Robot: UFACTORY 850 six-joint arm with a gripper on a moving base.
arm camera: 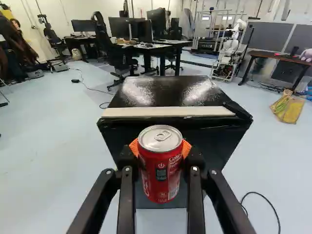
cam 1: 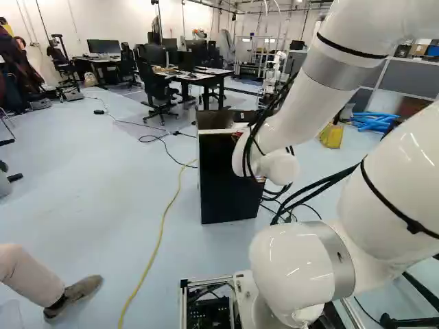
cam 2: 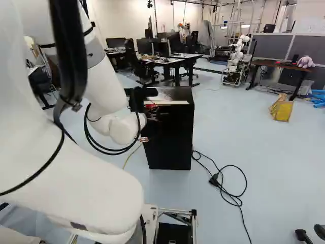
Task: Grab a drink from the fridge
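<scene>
Drink can (arm camera: 161, 168), red, upright, in the tool (cam 2: 151, 108), just on the near side of the black fridge (cam 2: 175, 134). Tool's clamped on it, orange pads (arm camera: 187, 147) pressing from both sides. From where I'm standing: black cable (cam 2: 234, 197) on the floor right of the fridge in the right base view, yellow bag (cam 2: 281, 110) farther right, another robot (cam 2: 236, 58) well beyond.

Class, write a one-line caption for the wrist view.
The end effector grips an upright red can before the black fridge.
</scene>
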